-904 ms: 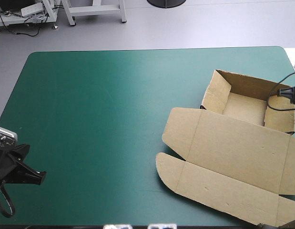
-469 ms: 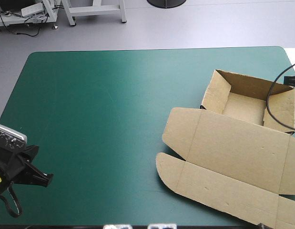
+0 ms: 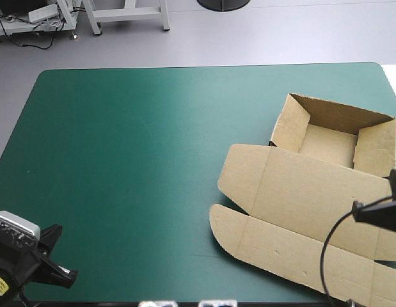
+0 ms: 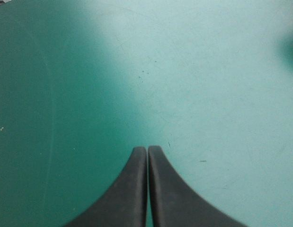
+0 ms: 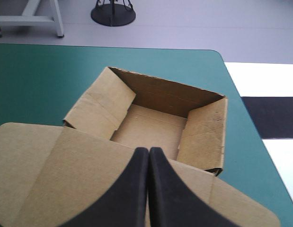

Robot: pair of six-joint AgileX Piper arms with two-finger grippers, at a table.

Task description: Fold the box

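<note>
Box (image 3: 313, 192): brown, on right half of teal-green tabletop (image 3: 134, 147), reaching right edge. Far part stands as open tray, walls raised; lid and flaps lie flat on near side. Right hand (image 5: 148, 150): fingers together, empty, above box lid, pointing toward tray. Left hand (image 4: 147, 149): fingers together, empty, well apart from box, over bare tabletop.

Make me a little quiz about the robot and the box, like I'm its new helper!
1. True or false: the box has its lid lying flat.
2. What is under the left hand? A. the box B. bare cover C. a T-shirt
3. Fill in: the right hand has its fingers ____ (open or shut).

Key: 1 true; 2 B; 3 shut.
</note>
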